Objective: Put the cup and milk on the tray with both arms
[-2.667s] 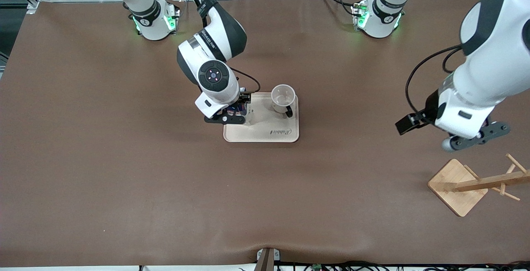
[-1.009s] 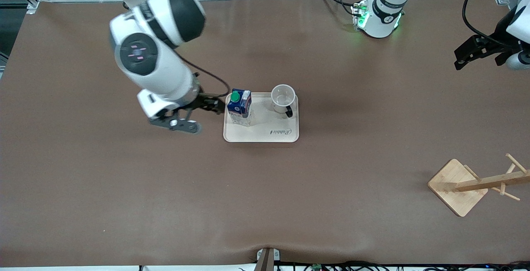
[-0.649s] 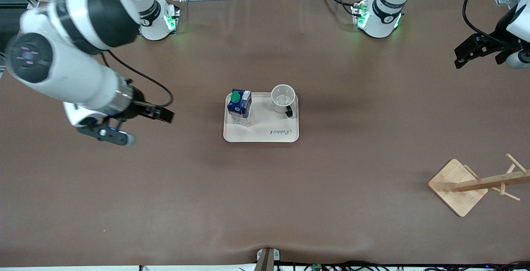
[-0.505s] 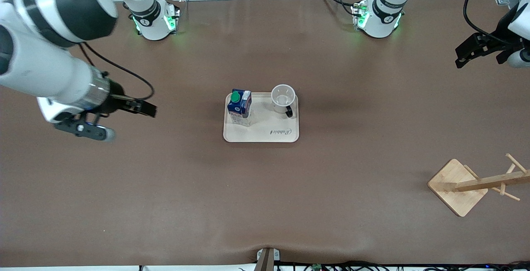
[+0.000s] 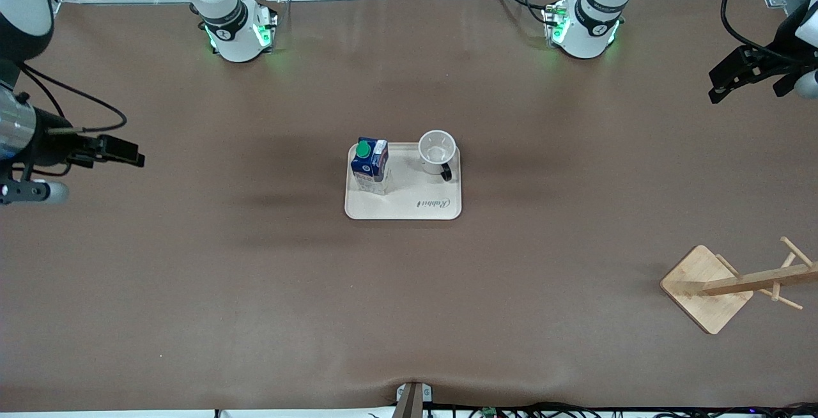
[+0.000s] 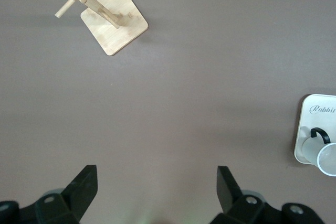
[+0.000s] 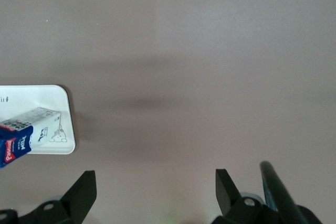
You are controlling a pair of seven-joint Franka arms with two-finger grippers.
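Brown surface [image 5: 255, 290] carrying everything. Wooden rack [image 5: 722, 285] lying toward the left arm's end, nearer the front camera than the tray. Tray [image 5: 409, 204] sitting mid-surface, holding milk [image 5: 370, 163] upright and cup [image 5: 438, 151] beside it, cup toward the left arm's end. Right claw [image 7: 152, 187] hanging over bare surface at the right arm's end, fingers spread, gripping nothing. Left claw [image 6: 155, 187] hanging over bare surface at the left arm's end, fingers spread, gripping nothing.

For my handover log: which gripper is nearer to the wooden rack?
Left. The left gripper hangs above the rack's end of the table; the right gripper is at the right arm's end.
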